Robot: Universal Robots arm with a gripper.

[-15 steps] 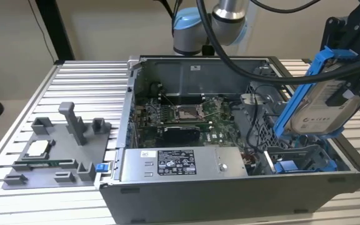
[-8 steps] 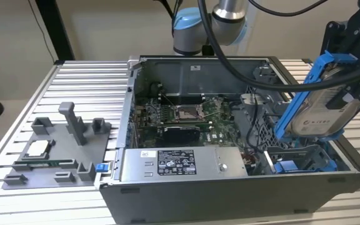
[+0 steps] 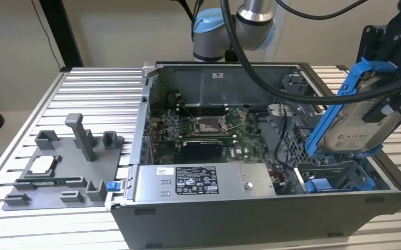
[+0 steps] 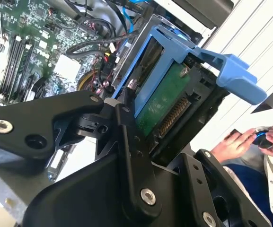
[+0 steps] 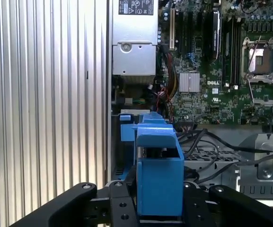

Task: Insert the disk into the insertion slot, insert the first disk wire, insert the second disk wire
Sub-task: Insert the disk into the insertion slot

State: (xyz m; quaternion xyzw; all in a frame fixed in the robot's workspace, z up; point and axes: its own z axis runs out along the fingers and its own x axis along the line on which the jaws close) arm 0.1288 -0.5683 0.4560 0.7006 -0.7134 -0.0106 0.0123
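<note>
The tool (image 5: 159,210) is pinching the disk (image 3: 353,125) by its bright blue carrier, with a black finger (image 5: 122,210) pressed against each side. The disk hangs tilted above the open computer case (image 3: 256,213), over the case's end at the exterior view's right (its green circuit board shows in the second wrist view). Inside that end of the case, below the disk and apart from it, sits the blue-railed insertion slot (image 3: 332,179). The case stands on the ribbed table (image 3: 96,88).
</note>
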